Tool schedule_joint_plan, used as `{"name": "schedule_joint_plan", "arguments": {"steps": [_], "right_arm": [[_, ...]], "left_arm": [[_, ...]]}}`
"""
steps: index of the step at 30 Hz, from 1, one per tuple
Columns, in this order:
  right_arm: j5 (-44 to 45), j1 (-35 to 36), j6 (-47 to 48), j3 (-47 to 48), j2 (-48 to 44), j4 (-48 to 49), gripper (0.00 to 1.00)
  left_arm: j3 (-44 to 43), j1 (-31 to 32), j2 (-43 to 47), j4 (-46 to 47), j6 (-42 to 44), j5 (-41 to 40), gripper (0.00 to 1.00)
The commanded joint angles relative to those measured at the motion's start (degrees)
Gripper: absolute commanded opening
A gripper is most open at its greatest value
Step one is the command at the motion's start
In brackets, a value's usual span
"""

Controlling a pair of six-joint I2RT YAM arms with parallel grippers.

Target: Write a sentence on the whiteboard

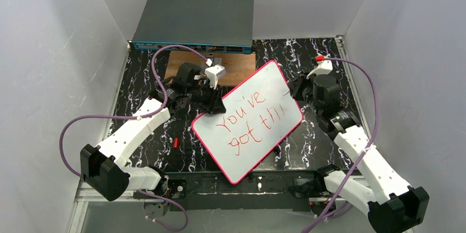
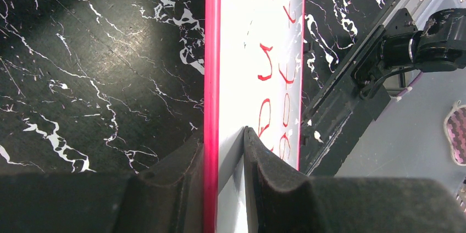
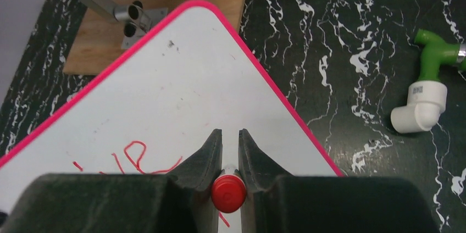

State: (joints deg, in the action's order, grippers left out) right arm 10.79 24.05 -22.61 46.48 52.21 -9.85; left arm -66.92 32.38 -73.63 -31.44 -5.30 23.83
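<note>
The whiteboard (image 1: pixel 247 118) is a flat white rectangle with a thin pink-red rim and rounded corners. It sits cornerwise over the middle of the black marbled table (image 1: pixel 184 159), with one corner toward the arm bases and the opposite corner toward the back. Two lines of red handwriting run across it: "You've", then below it "got t" followed by a few slanted strokes. The left pincer (image 2: pixel 224 137) is clamped on the board's left edge, one finger on each face with the pink rim between them. The right pincer (image 3: pixel 229 134) is closed around a marker (image 3: pixel 229 193) with a red end, held over the board's upper right part near the end of the second line. By count there is one whiteboard, one marker and two arms. There is also one grey box (image 1: pixel 192 21) at the back, one brown wooden board (image 1: pixel 239 67) just in front of it, and one green-and-white pipe fitting (image 3: pixel 426 93) lying on the table to the right of the whiteboard, apart from it.
</note>
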Motion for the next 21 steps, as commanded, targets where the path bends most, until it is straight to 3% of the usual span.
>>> {"name": "schedule_joint_plan", "arguments": {"steps": [1,21], "right_arm": [[-0.1,-0.1,-1.8,4.4,2.4,2.7,0.01],[-1.6,-0.1,-3.0,3.4,10.8,7.5,0.01]], "left_arm": [[0.4,-0.3,0.9,-1.0,6.5,-8.2,0.00],[0.4,-0.3,1.2,-1.5,6.5,-8.1,0.00]]}}
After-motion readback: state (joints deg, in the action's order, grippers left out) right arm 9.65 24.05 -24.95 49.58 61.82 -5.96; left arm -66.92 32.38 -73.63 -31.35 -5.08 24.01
